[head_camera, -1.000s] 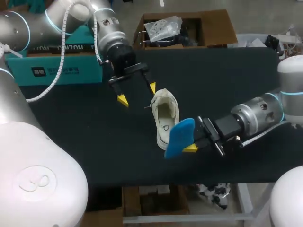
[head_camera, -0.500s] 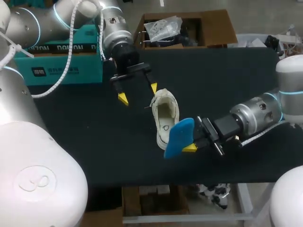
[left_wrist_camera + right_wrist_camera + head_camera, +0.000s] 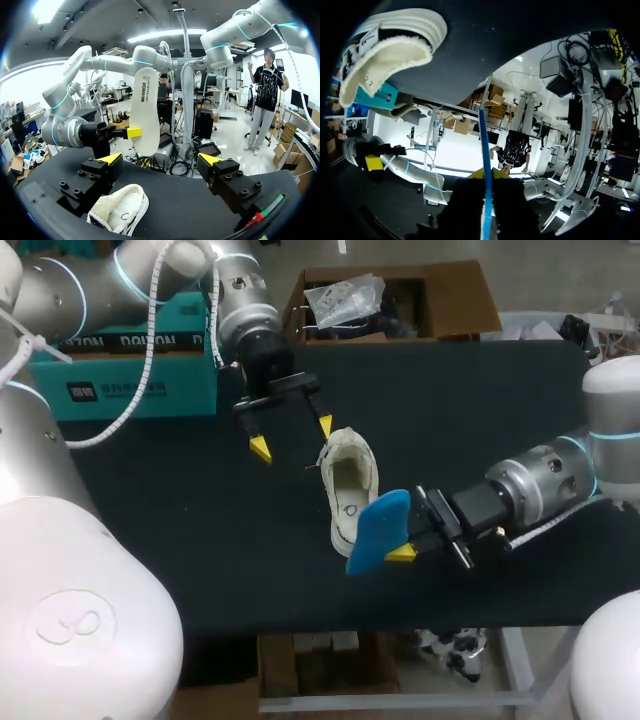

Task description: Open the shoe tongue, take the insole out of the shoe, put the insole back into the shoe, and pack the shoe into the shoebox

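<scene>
— What has the right gripper (image 3: 402, 553) got?

— Its fingers are pinched on the flat blue foam insole (image 3: 378, 530), low on one long edge. From there the insole rises clear of the black table mat (image 3: 200, 530), long axis close to upright. Its blue face is towards the robot and its pale underside faces the far side of the table.

— And the shoe, from that hand?

— The white fleece-lined shoe (image 3: 350, 490) lies just to the left of the right gripper and a little further out on the table. It rests on its sole with the opening facing up. In the head view the insole's lower end overlaps the shoe's near end. I judge it to be above the shoe rather than in it.

— Which way does the shoe run?

— Its long axis runs near to far across the table, slightly slanted. I cannot tell which end is the toe.

— The other arm?

— The left gripper (image 3: 290, 437) hangs with its fingers spread wide and nothing between them. It is at the shoe's far end, both yellow tips well above the rim.

— So the coming move?

— My guess is that the upright insole must be tipped down until its length lines up with the shoe's. The right arm is the nearer one for that. The teal shoebox (image 3: 140, 380) sits well apart, at the far left.
</scene>
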Controlling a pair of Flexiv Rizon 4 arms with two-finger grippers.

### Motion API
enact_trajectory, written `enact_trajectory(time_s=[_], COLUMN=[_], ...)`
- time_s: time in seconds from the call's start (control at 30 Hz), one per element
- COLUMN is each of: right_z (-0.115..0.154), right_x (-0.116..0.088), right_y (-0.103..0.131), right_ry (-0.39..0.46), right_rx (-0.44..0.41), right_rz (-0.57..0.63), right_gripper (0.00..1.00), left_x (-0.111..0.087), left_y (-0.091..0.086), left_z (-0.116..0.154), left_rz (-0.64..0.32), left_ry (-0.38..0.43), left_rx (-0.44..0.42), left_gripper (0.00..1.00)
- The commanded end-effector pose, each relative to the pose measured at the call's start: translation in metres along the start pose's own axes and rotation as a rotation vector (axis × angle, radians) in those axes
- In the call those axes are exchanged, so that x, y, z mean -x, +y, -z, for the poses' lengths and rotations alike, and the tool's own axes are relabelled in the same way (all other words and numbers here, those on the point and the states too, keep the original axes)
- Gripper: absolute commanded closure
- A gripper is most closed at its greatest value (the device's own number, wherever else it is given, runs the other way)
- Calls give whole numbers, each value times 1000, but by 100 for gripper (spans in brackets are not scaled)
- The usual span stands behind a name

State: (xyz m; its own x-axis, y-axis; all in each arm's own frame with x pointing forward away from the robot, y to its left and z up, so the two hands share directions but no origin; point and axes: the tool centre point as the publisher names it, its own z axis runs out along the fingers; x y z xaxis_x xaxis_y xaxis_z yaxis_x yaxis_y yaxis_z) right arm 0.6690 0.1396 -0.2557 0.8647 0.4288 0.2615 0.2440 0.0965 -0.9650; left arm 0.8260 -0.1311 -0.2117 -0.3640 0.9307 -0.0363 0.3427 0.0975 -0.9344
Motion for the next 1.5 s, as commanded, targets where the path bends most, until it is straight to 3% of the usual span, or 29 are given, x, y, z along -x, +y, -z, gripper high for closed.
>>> enact_trajectory(time_s=[0.03, 0.43, 0.63, 0.8, 0.93, 0.97, 1.03, 1.17, 1.5], right_z=[1, 2, 8, 12, 15, 15, 15, 14, 14], right_x=[0, -3, -18, -30, -38, -40, -43, -50, -50], right_y=[0, 0, 1, 2, 5, 5, 6, 8, 8], right_ry=[-1, 29, 90, 120, 124, 134, 151, 247, 247], right_rx=[-4, 13, 43, 49, 34, 31, 25, 52, 52], right_rz=[0, 12, 16, 27, 38, 47, 48, 33, 33], right_gripper=[100, 100, 100, 100, 100, 100, 100, 100, 100], left_x=[1, -3, -23, -31, -34, -34, -35, -32, -32], left_y=[1, -1, -15, -20, -19, -18, -17, -20, -20], left_z=[2, -3, -32, -45, -52, -53, -54, -54, -54], left_rz=[0, -8, -20, 19, 51, 54, 90, 170, 170], left_ry=[4, -13, -257, -508, -759, -776, -902, -943, -943], left_rx=[-3, 1, 47, 111, 57, 30, 49, 67, 67], left_gripper=[0, 0, 0, 0, 0, 0, 0, 0, 0])
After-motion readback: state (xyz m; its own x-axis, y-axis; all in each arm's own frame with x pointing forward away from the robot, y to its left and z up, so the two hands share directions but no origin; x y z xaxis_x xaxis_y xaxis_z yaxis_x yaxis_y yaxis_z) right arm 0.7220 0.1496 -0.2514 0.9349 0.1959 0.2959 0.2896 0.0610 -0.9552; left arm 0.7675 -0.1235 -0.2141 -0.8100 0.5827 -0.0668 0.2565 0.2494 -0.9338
